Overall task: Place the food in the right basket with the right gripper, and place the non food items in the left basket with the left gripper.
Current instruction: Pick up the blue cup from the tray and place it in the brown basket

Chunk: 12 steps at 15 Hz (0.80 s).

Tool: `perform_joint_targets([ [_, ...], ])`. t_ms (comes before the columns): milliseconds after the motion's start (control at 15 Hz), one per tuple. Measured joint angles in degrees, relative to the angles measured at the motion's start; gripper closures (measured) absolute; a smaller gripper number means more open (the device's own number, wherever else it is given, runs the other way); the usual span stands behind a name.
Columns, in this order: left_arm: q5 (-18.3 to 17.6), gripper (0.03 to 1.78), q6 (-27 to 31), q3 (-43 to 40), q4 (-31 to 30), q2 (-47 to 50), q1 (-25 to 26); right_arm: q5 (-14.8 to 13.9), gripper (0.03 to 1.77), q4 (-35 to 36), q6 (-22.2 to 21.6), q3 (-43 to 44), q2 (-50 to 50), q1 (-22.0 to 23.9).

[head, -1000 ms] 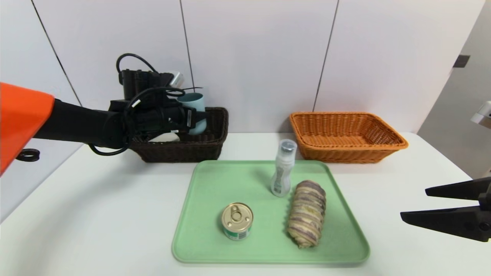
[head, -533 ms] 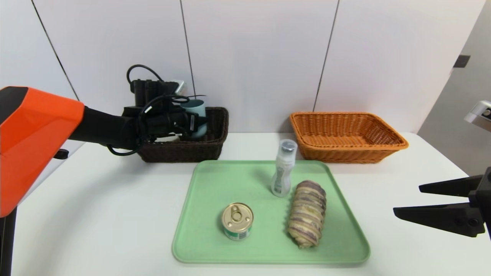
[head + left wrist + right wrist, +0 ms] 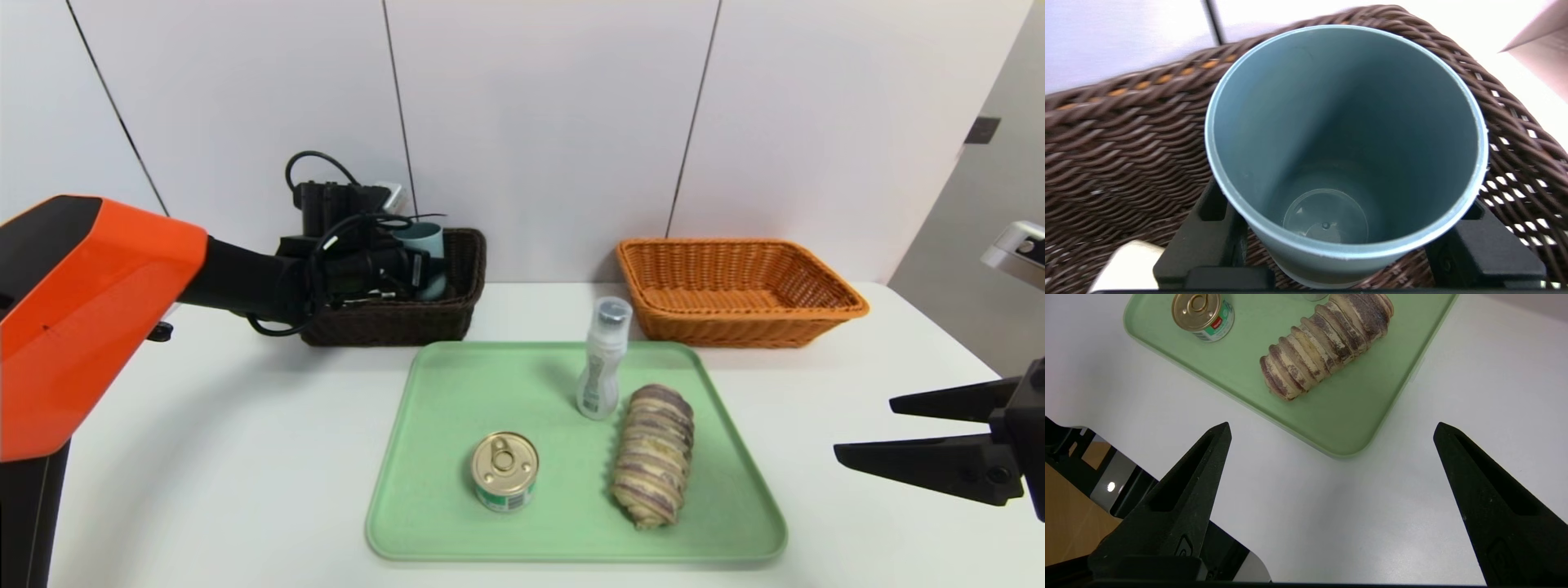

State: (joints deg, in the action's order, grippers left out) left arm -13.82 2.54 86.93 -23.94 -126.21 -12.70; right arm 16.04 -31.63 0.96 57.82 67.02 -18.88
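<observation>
Left gripper: black (image 3: 432,268), inside the upper part of the left basket, toward its right end; partway open and opening, on opposite sides of the blue-grey cup, which it is letting go of.
Blue-grey cup: smooth plastic (image 3: 1347,122), round rim, plain tapering wall, flat base with a moulded ring and a small central nub; within the left basket, mouth up. Contact with the basket floor cannot be told.
Left basket: rectangular, near-black brown wicker (image 3: 384,325), thick braided rim, open gaps in the weave of one wall.
Soap bar: white, rounded edge (image 3: 1128,267), in the left basket near the cup; only part is visible.
White bottle: narrow-waisted, with a clear cap (image 3: 602,359); upright on the tray, near its far edge and just beside the bread roll.
Tin can: short metal cylinder (image 3: 504,469), gold pull-tab lid, green-and-white label; upright on the tray, well left of the bread roll.
Bread roll: long, ridged, banded tan and purple (image 3: 655,453); lying on the right part of the tray.
Tray: flat, pale green (image 3: 441,392), rounded corners, low raised lip; on the surface.
Right basket: orange-tan wicker (image 3: 751,333), rectangular, flared sides; on the surface, behind the tray.
Right gripper: black, pointed (image 3: 863,427), parked over the surface right of the tray; spread fully wide, holding nothing.
Surface: smooth, white (image 3: 220,457).
</observation>
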Motion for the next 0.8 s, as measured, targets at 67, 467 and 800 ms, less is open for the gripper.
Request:
perform_joint_targets([
  [67,0.0,0.56,0.0,0.0,0.0,-0.04,0.04,0.0,0.09,0.0,-0.04,-0.02,0.01,0.04],
  [467,0.0,0.32,-0.01,-1.77,-0.15,0.72,0.04,0.0,0.09,-0.02,-0.02,-0.09,0.0,0.1],
  [800,0.0,0.22,0.21,-4.66,-0.15,5.78,0.39,0.18,0.09,-0.09,-0.02,-0.09,-0.46,0.1],
])
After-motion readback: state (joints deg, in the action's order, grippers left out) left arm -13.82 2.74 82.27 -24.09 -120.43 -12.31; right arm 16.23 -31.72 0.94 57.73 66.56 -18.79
